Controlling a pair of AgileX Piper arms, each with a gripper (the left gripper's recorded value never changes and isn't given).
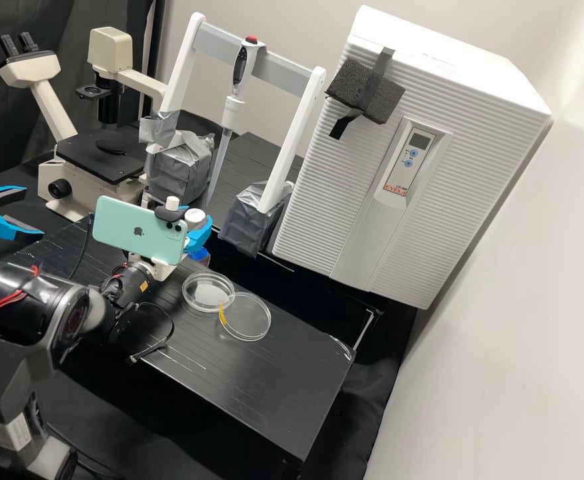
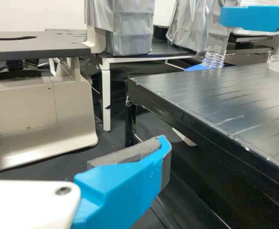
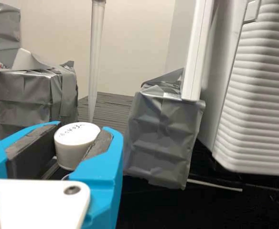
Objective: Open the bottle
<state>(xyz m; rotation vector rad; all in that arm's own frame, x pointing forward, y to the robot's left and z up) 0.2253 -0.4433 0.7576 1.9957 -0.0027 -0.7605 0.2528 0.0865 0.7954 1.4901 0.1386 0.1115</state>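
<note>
- Small clear plastic bottle [image 2: 215, 56]: it stands behind the ribbed black platform [image 1: 259, 373], directly beneath the right gripper [image 1: 195, 230]. We see the ridges of its neck just below the blue fingers.
- Round white screw cap [image 3: 76, 137]: it is clamped between the right gripper's dark grey pads [image 3: 99, 143], which press on its opposite sides. We judge this hold is chosen so that a turn of the wrist carries the cap round. We cannot tell whether the cap sits on the neck or is free of it.
- Left gripper [image 1: 29, 213]: its jaws are spread and hold nothing. It lies well apart from the bottle, off the platform's edge. We judge it is parked out of the way, so nothing steadies the bottle and the bottle might spin with the cap.
- Two clear round petri dishes [image 1: 207, 292]: they lie flat near the right gripper on the platform, their rims touching.
- Clear pipette tip [image 3: 95, 47]: it hangs beyond the right gripper from a white stand [image 1: 292, 133]. We judge the grey-taped blocks [image 3: 163, 138] weigh down the stand's feet.
- White ribbed cabinet [image 1: 439, 167]: it stands farther beyond the right gripper.
- Beige microscope [image 1: 79, 167]: it stands just beside the left gripper.
</note>
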